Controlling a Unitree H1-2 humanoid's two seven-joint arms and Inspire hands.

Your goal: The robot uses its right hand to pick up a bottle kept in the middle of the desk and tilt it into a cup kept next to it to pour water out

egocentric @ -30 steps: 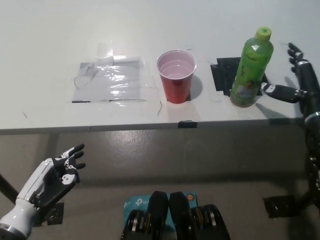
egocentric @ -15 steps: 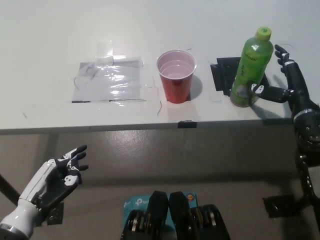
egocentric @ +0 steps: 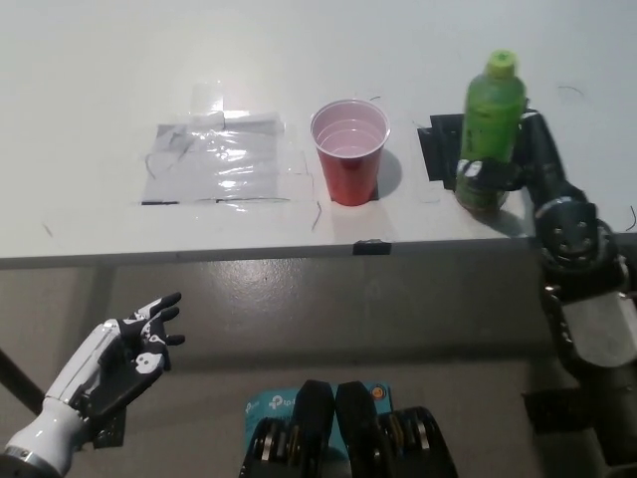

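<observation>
This looks like a robotics lab: a plain white bench [egocentric: 100, 80] over bare grey floor [egocentric: 328, 309], with black tape markers [egocentric: 443, 149] and a taped-down clear plastic sheet [egocentric: 219, 164] marking object spots.

A single head camera is looking steeply down from above the near edge of the desk [egocentric: 90, 119], facing forward across its white top toward the far edge. It is sitting high enough that the desk is filling the upper half of the picture and the grey floor [egocentric: 299, 319] below the near edge is filling the lower half. No second view is sharing the scene.
</observation>
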